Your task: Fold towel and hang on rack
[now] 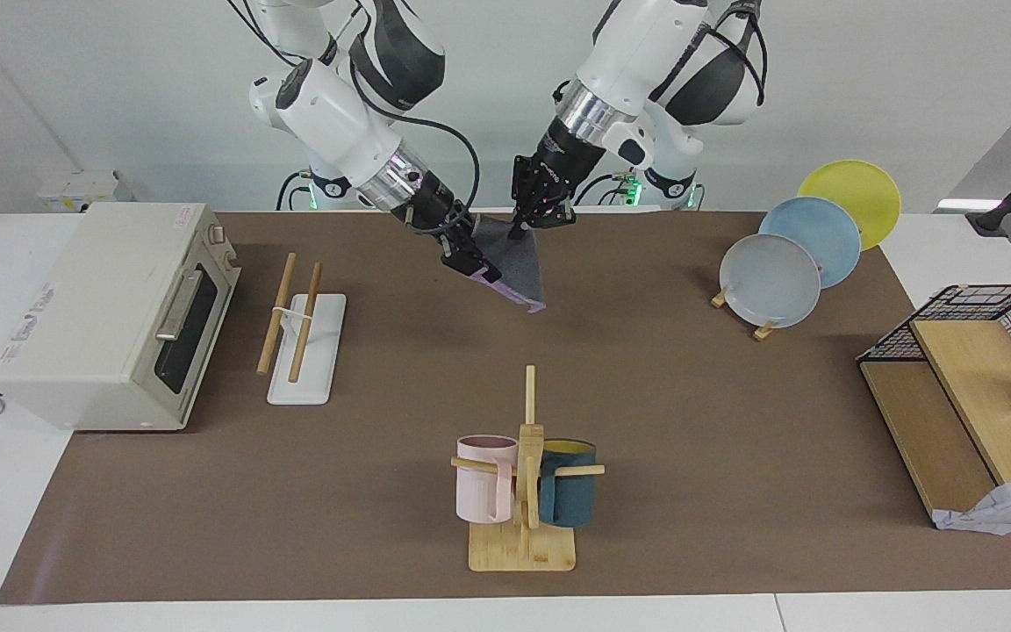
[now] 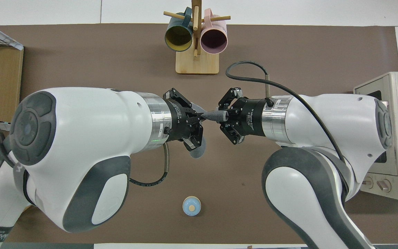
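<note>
The towel [image 1: 519, 263] is thin matt cloth with a slightly rough, felt-like look, and it hangs over a matt brown table cover [image 1: 690, 395]. The rack [image 1: 302, 325] has smooth light-wood rods on a white plastic-looking base. The arms' shells are glossy white with polished metal rings at the wrists.

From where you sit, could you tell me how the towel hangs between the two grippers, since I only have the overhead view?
Observer: The towel hangs as a grey triangle, one corner pointing down, held by the left gripper and the right gripper.
Operator: Thank you. Where is the rack, please?
Observer: The rack stands beside the oven, toward the right arm's end of the table; that arm covers it in your view.
Operator: Is anything on it?
Observer: No, both rods are bare.
</note>
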Tool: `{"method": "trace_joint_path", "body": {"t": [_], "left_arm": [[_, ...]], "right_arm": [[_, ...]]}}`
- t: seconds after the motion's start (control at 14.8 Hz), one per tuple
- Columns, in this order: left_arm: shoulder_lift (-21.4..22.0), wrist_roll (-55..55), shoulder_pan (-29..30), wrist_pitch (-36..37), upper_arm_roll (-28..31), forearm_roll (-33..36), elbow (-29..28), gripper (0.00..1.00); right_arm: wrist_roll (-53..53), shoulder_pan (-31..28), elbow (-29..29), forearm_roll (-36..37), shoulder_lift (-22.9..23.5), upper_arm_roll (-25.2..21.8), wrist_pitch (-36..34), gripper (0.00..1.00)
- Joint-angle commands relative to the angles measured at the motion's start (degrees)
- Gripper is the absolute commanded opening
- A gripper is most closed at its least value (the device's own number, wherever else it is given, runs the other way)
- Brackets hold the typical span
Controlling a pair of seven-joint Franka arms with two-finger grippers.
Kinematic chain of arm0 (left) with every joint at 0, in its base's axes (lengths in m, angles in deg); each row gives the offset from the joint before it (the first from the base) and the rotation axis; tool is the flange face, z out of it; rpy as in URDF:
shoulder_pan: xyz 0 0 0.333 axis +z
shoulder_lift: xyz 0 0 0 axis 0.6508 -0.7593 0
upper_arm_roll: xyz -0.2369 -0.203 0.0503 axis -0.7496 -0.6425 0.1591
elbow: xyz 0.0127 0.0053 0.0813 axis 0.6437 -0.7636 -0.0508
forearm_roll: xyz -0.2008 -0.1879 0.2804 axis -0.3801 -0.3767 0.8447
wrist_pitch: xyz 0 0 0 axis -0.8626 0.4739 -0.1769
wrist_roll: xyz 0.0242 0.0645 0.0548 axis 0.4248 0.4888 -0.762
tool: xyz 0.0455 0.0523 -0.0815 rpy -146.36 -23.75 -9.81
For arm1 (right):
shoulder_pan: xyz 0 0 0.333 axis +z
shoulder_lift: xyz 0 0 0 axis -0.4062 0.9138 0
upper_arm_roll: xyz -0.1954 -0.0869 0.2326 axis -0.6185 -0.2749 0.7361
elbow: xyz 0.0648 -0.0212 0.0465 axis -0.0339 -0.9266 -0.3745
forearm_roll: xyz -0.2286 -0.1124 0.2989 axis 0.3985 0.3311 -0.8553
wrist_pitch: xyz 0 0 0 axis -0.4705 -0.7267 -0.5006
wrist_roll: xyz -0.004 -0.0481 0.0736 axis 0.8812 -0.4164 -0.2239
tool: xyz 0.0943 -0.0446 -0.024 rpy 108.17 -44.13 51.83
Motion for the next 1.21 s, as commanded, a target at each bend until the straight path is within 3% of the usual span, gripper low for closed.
{"method": "trace_joint_path", "body": {"t": [0.0,0.07,0.13,0.2,0.47,0.67,0.94,1.15], "left_arm": [[1.3,-1.4,-0.8,-1.3,0.5,0.8,-1.7,0.00],[1.3,-0.4,-0.8,-1.4,0.5,1.0,-1.7,0.00],[1.3,0.2,-0.8,-1.7,0.5,2.5,-1.7,0.79],[1.3,0.2,-1.6,-1.9,0.4,4.3,-1.7,1.00],[2.1,8.7,-1.1,-1.8,0.7,5.6,-3.4,1.00],[3.0,17.5,2.6,-1.4,1.0,5.6,-5.5,1.00],[3.8,36.9,9.8,1.1,1.0,5.6,-7.6,1.00],[5.5,52.5,14.5,2.8,1.0,5.4,-10.6,1.00]], "right_arm": [[-3.2,-0.1,0.7,-0.6,0.3,-0.2,-1.4,0.00],[-3.3,-0.1,0.7,-0.5,0.3,-0.2,-1.5,0.00],[-3.4,-0.1,0.7,-0.4,0.3,-0.2,-1.9,0.00],[-4.3,-0.3,0.7,0.4,0.3,-0.2,-2.8,0.00],[-12.2,-0.7,0.9,12.8,-0.1,-0.3,-8.3,0.00],[-21.8,-3.9,0.6,21.3,-0.9,-0.6,-15.5,0.00],[-28.8,-9.2,-0.7,31.8,-2.1,-0.5,-23.5,0.00],[-38.4,-14.6,-2.3,34.8,-3.2,-0.6,-27.0,0.00]]}}
